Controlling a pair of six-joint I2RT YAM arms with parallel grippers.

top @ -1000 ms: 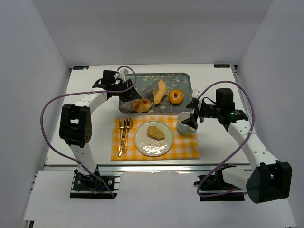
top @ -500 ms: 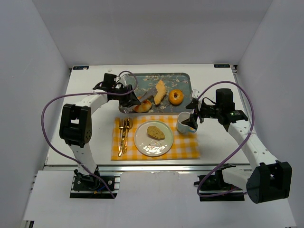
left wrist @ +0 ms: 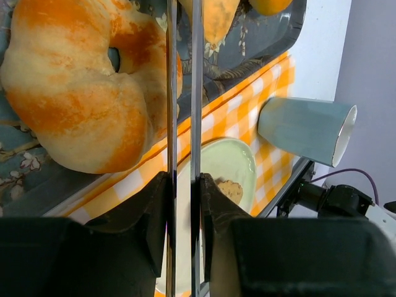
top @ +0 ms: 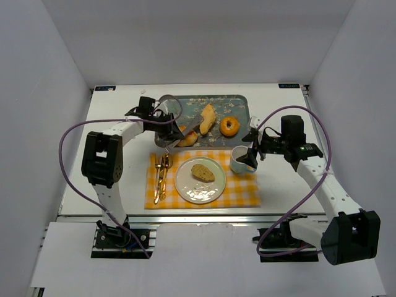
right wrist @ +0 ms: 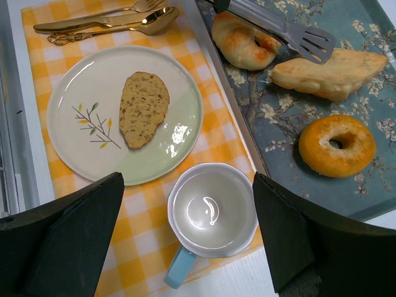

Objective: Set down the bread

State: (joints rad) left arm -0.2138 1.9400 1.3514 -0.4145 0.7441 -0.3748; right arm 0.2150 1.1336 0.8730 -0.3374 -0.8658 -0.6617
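Left gripper clamps the tongs, their 2 blades squeezed nearly together just beside the bread roll at the tray's near-left corner. Right gripper hangs wide open over the cup; 1 slice sits on the plate.

Cut off: tongs tips at top edge, roll at top-left corner, tray at top edge.

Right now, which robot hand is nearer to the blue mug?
Right. The right hand hangs just above the mug, open; the left hand is away over the tray's near left corner, squeezing tongs beside a bread roll.
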